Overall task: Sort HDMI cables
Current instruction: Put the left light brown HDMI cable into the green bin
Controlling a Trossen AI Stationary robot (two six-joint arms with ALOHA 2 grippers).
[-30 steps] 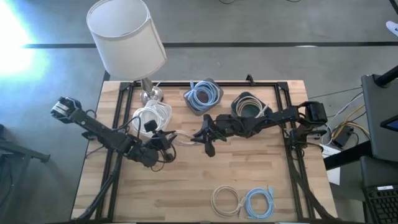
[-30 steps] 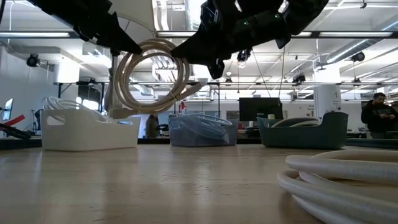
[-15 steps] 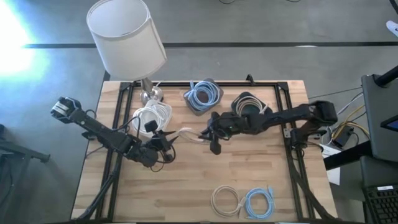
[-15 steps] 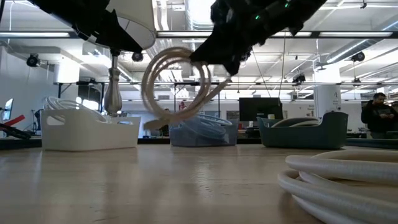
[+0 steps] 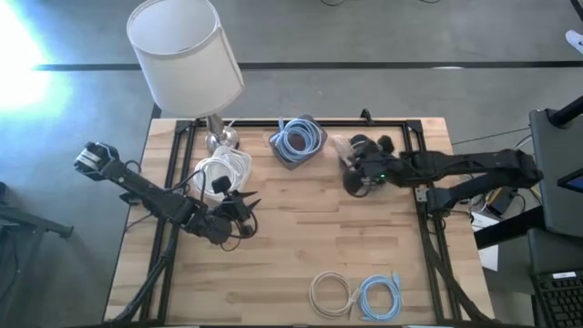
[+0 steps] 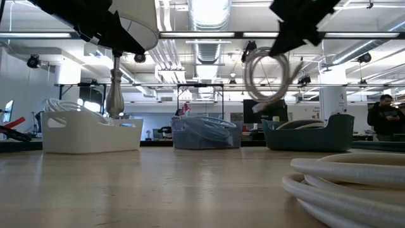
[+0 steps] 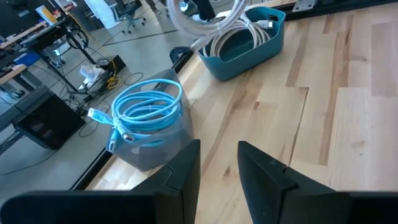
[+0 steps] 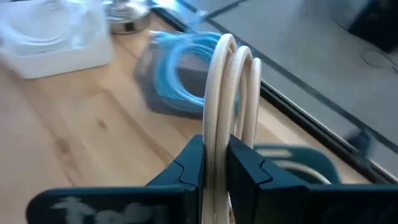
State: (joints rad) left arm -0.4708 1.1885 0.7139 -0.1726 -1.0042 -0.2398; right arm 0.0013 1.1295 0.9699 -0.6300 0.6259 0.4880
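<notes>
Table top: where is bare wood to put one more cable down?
Bare wood lies mid-table, between the left pincer and the right frame rail, ahead of the loose coils. The back edge is crowded: lamp, white bin, grey bin, teal bin.

lamp (image 5: 185, 56), three bins, wooden table (image 5: 301, 251)

The table (image 5: 301, 246) is made of light wood planks with lines of grain, and it looks smooth and not shiny. The beige cable (image 8: 231, 93) looks like braided cloth with no shine, the light blue cable (image 7: 146, 112) is glossy plastic, and they sit near a teal bin (image 7: 249, 43) and a see-through grey bin (image 7: 155, 152) of smooth plastic. The lamp (image 5: 187, 55) has a white shade that looks like matt cloth and a shiny metal base (image 5: 221, 139).
</notes>
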